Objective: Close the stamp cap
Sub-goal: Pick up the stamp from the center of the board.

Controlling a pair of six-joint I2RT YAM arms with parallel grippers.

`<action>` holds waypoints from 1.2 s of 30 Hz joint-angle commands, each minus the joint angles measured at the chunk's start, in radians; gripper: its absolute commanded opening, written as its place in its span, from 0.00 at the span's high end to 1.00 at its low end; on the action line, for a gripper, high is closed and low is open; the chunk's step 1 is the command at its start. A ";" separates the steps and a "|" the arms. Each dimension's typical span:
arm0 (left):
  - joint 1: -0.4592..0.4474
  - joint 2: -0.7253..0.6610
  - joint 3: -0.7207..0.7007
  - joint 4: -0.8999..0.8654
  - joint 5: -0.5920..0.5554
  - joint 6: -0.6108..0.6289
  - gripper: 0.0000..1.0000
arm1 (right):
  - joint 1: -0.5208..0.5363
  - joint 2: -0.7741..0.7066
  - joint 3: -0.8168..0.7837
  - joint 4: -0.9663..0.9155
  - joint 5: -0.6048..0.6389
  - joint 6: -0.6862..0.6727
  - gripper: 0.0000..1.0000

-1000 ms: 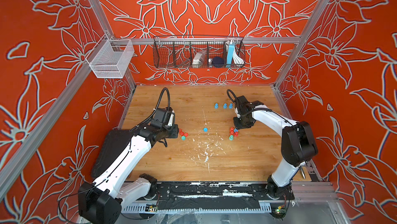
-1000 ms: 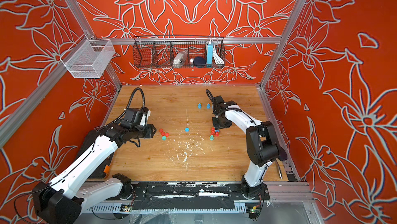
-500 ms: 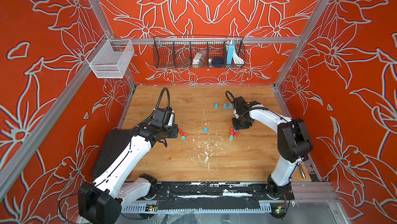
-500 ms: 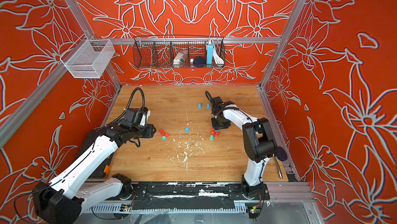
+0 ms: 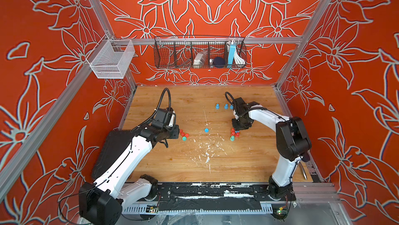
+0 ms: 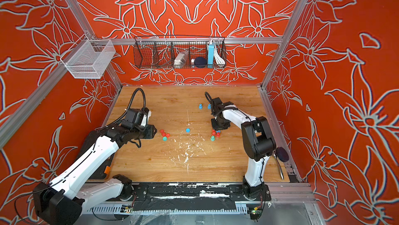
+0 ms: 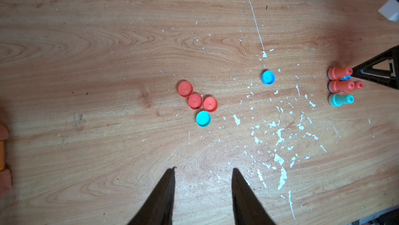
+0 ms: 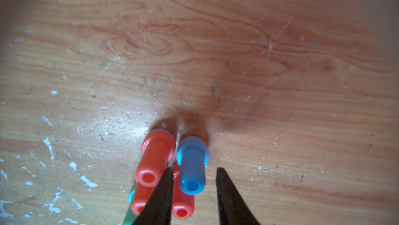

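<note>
Blue stamp (image 8: 191,165) stands upright on the worktop (image 8: 216,40) between the right gripper's (image 8: 194,168) parted fingers, seemingly not yet pinched; the left gripper (image 7: 203,168), fingers apart and empty, hovers farther off beside loose caps (image 7: 195,102).

The table (image 7: 86,40) is grained wood, scuffed and flecked white, the blue stamp (image 8: 191,165) and red caps (image 7: 195,101) are smooth, faintly glossy plastic, and the basket (image 5: 199,53) is dark metal wire.
</note>
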 commanded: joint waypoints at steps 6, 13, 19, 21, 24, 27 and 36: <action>0.007 0.003 -0.002 -0.009 -0.006 0.020 0.56 | 0.007 0.024 0.032 0.000 0.013 0.002 0.66; 0.007 0.003 -0.002 -0.009 -0.006 0.018 0.56 | 0.008 0.032 0.022 0.013 0.009 0.006 0.70; 0.007 0.003 -0.002 -0.009 -0.006 0.018 0.56 | 0.012 0.027 0.024 0.010 0.015 0.008 0.74; 0.008 0.003 -0.002 -0.009 -0.006 0.018 0.56 | 0.013 0.020 0.028 0.001 0.023 0.008 0.76; 0.008 0.001 -0.002 -0.009 -0.006 0.019 0.56 | 0.017 0.000 0.044 -0.023 0.053 0.006 0.78; 0.008 0.000 -0.002 -0.009 -0.005 0.017 0.56 | 0.021 -0.023 0.085 -0.063 0.088 -0.004 0.80; 0.008 -0.005 -0.003 -0.009 -0.005 0.017 0.56 | 0.061 -0.060 0.253 -0.180 0.164 -0.014 0.83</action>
